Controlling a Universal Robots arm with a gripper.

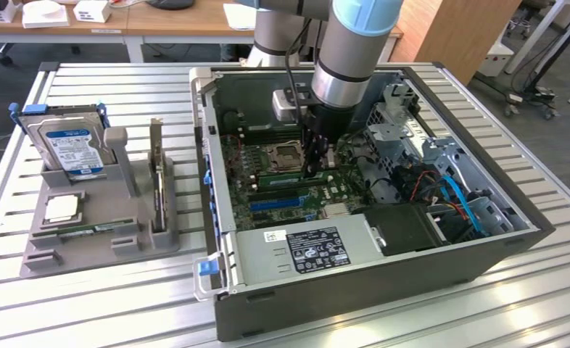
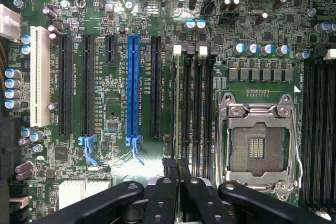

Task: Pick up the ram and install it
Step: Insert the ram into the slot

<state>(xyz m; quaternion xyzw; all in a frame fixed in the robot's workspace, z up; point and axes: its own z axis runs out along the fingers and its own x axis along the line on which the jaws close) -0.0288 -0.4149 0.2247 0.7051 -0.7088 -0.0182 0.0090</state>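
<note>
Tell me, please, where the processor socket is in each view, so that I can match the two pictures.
Exterior view: the processor socket lies near the middle of the green motherboard, on the exterior view's left of the arm.
Wrist view: the processor socket, with its silver frame, sits between two banks of black memory slots.
Shared landmark: the blue expansion slot.
</note>
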